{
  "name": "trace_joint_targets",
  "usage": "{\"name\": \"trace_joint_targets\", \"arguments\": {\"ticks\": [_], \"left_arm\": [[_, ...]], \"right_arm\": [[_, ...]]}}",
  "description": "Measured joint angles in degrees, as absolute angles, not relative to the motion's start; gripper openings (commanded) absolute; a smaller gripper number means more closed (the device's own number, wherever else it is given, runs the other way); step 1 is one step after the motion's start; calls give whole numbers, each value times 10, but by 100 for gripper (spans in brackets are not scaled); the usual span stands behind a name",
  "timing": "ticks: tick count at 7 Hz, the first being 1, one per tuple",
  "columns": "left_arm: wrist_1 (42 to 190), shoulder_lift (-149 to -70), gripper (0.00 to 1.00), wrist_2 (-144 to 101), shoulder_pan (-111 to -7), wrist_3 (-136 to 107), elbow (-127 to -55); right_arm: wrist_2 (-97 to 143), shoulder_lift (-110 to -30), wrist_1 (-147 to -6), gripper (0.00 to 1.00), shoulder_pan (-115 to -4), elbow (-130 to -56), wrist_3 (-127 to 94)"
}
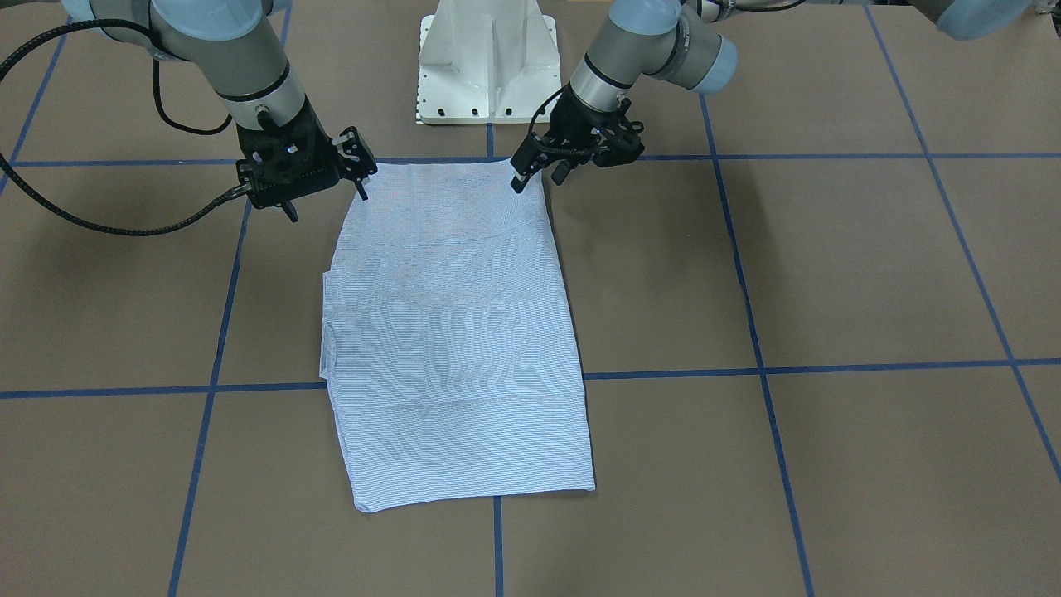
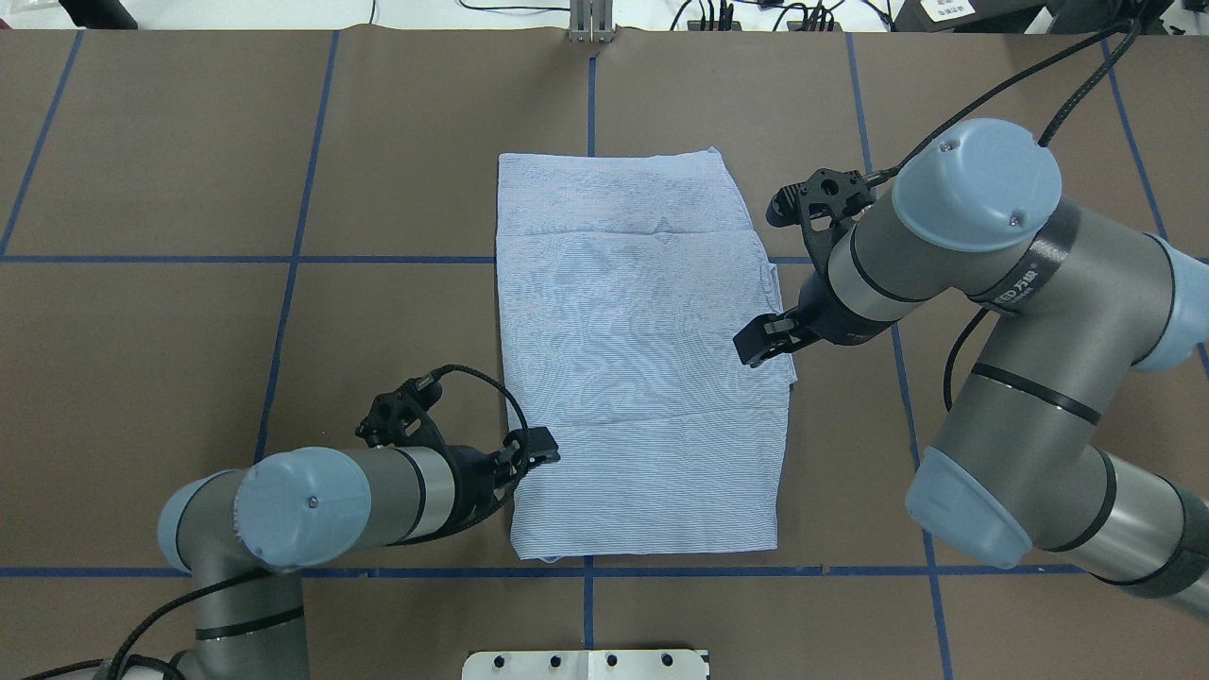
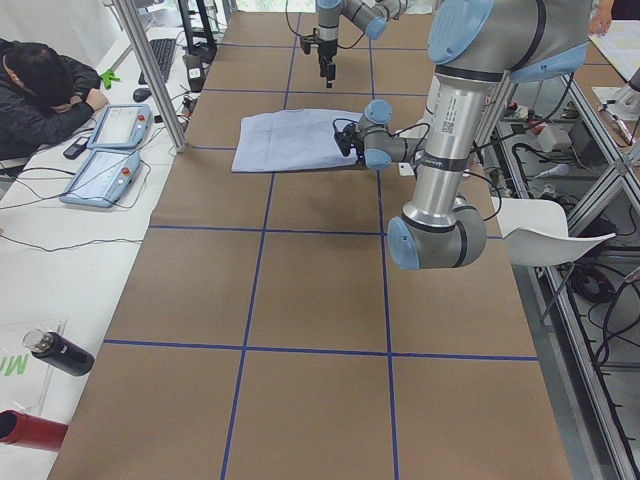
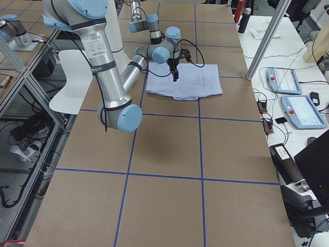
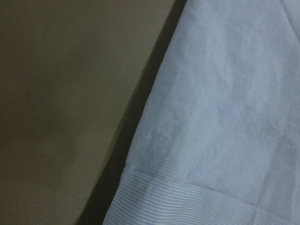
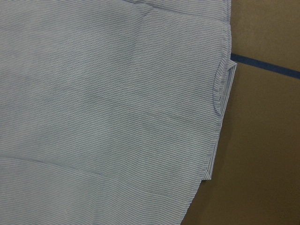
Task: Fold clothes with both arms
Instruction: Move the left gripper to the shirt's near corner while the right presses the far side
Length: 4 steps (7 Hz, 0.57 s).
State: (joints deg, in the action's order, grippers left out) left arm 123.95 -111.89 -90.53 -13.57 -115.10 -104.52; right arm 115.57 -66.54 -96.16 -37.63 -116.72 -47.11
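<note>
A light blue shirt with fine white stripes (image 1: 456,332), folded into a long flat rectangle, lies on a brown bench (image 1: 829,274) crossed by blue tape lines. The black fingers of the left silver-grey arm (image 1: 520,178) are spread apart with nothing between them. The shirt's long edge, a little way from its robot-side corner, lies below the fingers, and the rest of the cloth stretches away from them. The black fingers of the right silver-grey arm (image 1: 361,178) are also spread wide and empty, raised above the bench. The shirt's opposite long edge lies beneath them, about midway along its length, though exactly which spot sits under the tips is hard to tell. Neither wrist camera shows fingers, only striped cloth meeting bare bench.

The shirt looks light, thin and limp, with loose layers that would likely slide apart or droop if lifted from one point. A sound hold would probably be a pinch through all layers at each of the two corners nearest the fingers. The tips should press low to the bench to get under the edge, with both arms lifting together.
</note>
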Motion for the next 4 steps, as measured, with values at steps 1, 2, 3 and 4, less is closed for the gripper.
{"name": "trace_joint_targets", "arguments": {"ticks": [1,2,3,4], "left_arm": [[1225,-1118,96,-900,-120,-1155,-1047],[1218,-1118,79,-898,-112,-1156,-1048],[1216,-1120,59,-898,-108,-1159,-1048],[1215,-1121,38,-898,-107,-1163,-1048]], "right_arm": [[1158,-665,-962,100,-376,-1169,-474],[1159,-665,-962,100,-376,-1169,-478],[1159,-664,-962,100,-376,-1170,-482],[1159,-664,-962,100,-375,-1169,-484]]}}
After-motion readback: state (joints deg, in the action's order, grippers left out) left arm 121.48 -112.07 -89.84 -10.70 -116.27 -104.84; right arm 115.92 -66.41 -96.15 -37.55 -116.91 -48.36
